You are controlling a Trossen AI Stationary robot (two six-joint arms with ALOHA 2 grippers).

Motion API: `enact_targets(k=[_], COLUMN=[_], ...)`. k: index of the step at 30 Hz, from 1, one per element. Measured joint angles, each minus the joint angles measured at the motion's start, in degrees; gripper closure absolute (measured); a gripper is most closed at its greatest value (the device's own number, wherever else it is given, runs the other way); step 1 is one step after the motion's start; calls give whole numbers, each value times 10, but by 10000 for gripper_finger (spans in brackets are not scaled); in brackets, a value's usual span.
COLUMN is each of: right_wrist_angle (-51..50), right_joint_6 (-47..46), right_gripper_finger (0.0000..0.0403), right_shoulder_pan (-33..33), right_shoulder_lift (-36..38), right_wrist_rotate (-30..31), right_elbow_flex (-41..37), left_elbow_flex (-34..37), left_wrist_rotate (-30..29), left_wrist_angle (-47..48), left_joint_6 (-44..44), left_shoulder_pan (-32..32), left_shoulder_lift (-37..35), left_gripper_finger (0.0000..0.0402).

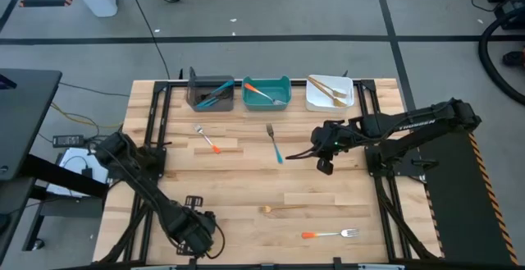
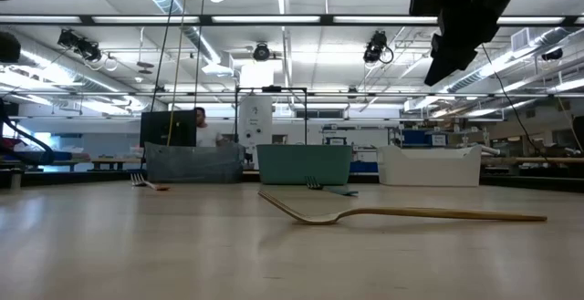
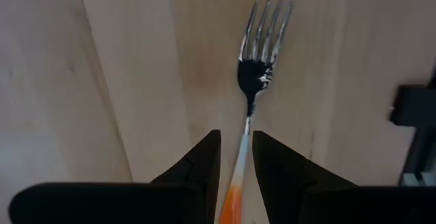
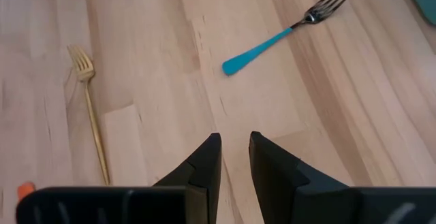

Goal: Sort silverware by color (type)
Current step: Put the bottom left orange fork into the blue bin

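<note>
Left tool low at the worktop's near edge, narrowly open astride an orange fork; right tool open, empty, above a blue fork.

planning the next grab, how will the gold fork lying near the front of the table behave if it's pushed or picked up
The gold fork looks thin and rigid, so it should stay stiff when lifted. It lies nearly flat on the bare wooden table, so the hand may struggle to get under it. Its smooth shiny finish suggests it may slide rather than roll when pushed.

Beyond the wooden worktop, long ceiling lights brighten a wide workshop, with a grey taped floor around.
</note>
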State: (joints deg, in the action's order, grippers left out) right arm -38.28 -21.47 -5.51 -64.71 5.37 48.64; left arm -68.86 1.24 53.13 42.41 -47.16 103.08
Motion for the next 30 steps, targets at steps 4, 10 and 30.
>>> enact_targets(k=[4, 10, 30], right_wrist_angle=[0, -1, -9], right_joint_6=[0, 2, 0], right_gripper_finger=[319, 319, 319], right_shoulder_pan=[-5, -5, -13], right_shoulder_lift=[0, 0, 0], right_wrist_rotate=[0, 1, -8], right_elbow_flex=[0, 0, 0], left_elbow_flex=[0, 0, 1], left_wrist_rotate=[5, 38, 39], left_wrist_angle=[-1, -12, -9], left_joint_6=[0, -1, -35], left_shoulder_pan=[2, -6, -6], left_shoulder_lift=[17, 31, 80], left_gripper_finger=[308, 308, 312])
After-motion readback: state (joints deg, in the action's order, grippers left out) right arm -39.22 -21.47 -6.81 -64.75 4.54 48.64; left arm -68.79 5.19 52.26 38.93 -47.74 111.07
